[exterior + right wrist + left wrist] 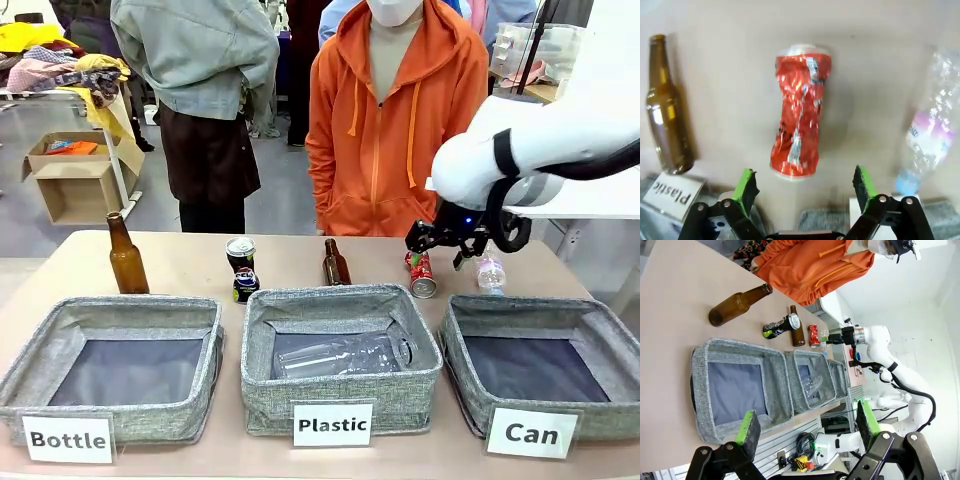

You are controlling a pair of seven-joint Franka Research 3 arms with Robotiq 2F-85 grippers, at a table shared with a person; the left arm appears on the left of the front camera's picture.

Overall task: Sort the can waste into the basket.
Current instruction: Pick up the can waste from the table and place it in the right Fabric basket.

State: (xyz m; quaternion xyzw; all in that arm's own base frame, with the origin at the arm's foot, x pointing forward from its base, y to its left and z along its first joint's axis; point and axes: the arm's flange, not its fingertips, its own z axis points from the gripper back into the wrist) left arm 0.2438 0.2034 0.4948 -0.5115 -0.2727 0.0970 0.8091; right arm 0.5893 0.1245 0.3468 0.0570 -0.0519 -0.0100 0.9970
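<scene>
I start at the left of the tabletop (190, 262). My left gripper (807, 424) hangs in the air with its two green pads wide apart, and below it I see the row of baskets. The Bottle basket (160, 425) sits at the left end. A tall brown bottle (127, 257) stands just behind it. Next comes the Plastic basket (270, 410) in the middle, with a clear bottle (345, 356) lying inside. Behind its left corner is the black can (245, 287), which is squashed in at its middle. A small brown bottle (335, 264) lies behind the middle of that basket. A little more to the right lies the red can (421, 275), bent and dented. It is on the tabletop just behind the gap between the Plastic basket and the Can basket (605, 420). My right gripper (805, 184) hangs right over the red can. Its pads are apart, and the red can lies in line with the gap between them, a bit past the tips, touching neither pad. A small plastic bottle (489, 272) lies just to the right of the red can. The Can basket sits at the right end, near the red can. A person (395, 130) in an orange top stands at the far side.
</scene>
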